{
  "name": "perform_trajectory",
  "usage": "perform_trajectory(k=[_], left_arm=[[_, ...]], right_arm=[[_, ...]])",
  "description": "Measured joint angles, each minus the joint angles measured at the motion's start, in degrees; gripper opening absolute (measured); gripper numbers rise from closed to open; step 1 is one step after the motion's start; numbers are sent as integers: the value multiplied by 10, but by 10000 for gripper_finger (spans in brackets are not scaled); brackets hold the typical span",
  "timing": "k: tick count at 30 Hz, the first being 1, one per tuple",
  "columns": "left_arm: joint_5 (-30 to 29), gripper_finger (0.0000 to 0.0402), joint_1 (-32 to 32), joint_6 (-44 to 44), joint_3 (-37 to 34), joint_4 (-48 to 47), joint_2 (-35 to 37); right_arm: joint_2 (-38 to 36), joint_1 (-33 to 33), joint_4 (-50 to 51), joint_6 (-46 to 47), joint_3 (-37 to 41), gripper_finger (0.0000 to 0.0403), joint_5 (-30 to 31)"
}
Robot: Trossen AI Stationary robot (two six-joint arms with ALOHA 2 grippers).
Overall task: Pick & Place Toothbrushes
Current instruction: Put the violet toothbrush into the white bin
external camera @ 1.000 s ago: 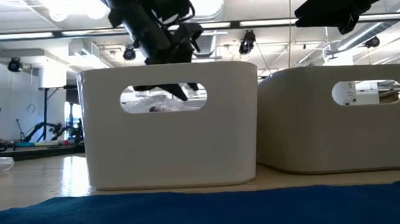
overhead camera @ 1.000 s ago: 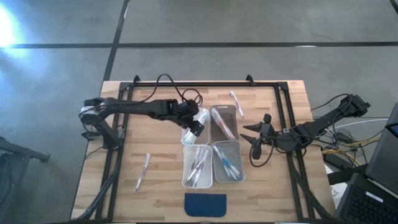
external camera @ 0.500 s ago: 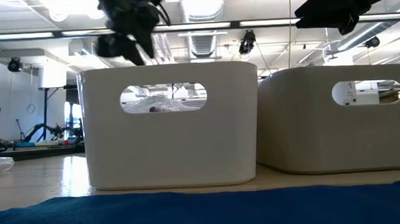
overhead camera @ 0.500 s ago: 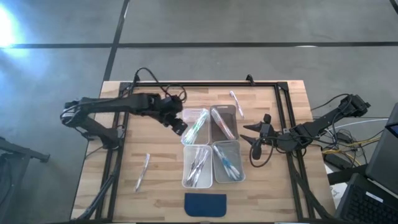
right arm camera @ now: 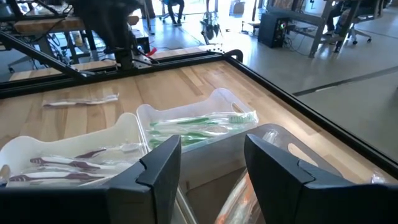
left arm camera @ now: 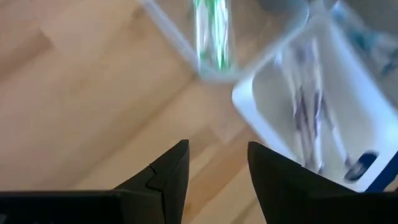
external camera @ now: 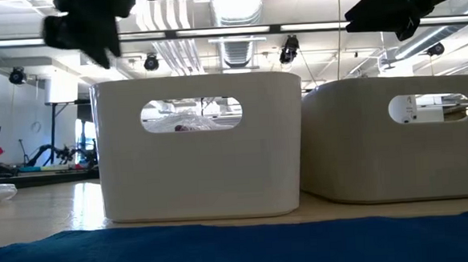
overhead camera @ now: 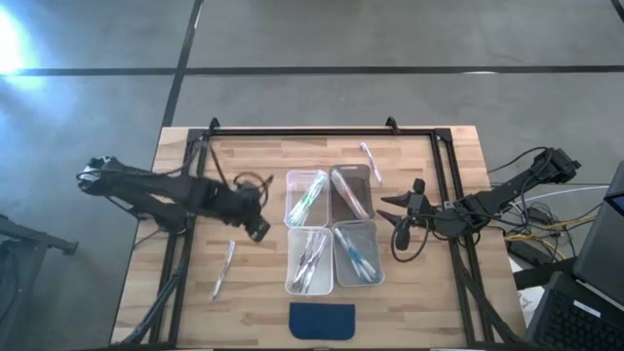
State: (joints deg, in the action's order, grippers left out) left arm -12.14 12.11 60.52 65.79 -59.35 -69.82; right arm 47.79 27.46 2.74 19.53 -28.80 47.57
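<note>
- Four bins (overhead camera: 331, 229) stand in a two-by-two block at the table's (overhead camera: 244, 302) middle, touching one another.
- Toothbrushes (overhead camera: 305, 197) lie in each bin.
- A pad (overhead camera: 323, 320) lies near the table's front edge, before the bins.
- One wrapped toothbrush (overhead camera: 223, 269) lies left of the bins; another (overhead camera: 370, 161) lies behind them, to the right.

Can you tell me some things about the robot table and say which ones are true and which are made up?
1. Four bins sit together in a block. True.
2. A toothbrush lies loose on the table, left of the bins. True.
3. The left gripper holds a toothbrush. False: it is open and empty.
4. The blue pad is inside a bin. False: it lies on the table beside them.
5. The right gripper is over the pad. False: it is right of the bins.
</note>
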Motion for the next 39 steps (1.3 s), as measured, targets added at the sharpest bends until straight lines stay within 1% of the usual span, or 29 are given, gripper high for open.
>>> perform_trajectory(k=[4, 11, 13, 17, 21, 24, 30, 39], left_arm=[[-22, 167, 83, 91, -38, 1, -2], [-55, 167, 218, 302, -105, 2, -4], [-53, 167, 250, 359, -126, 2, -4], [-30, 167, 304, 467, -158, 4, -4], [-20, 167, 345, 544, -181, 14, -7], [-16, 167, 361, 566, -184, 20, -20], [44, 167, 362, 555, -182, 30, -69], [58, 167, 362, 539, -182, 67, -122]], right_arm=[[0, 0, 0, 0, 0, 177, 0], [0, 0, 0, 15, 0, 196, 0], [0, 0, 0, 15, 0, 200, 0], [0, 0, 0, 15, 1, 206, 1], [0, 0, 0, 15, 1, 208, 1], [0, 0, 0, 15, 1, 206, 1], [0, 0, 0, 15, 1, 193, 1], [0, 0, 0, 15, 2, 176, 1]])
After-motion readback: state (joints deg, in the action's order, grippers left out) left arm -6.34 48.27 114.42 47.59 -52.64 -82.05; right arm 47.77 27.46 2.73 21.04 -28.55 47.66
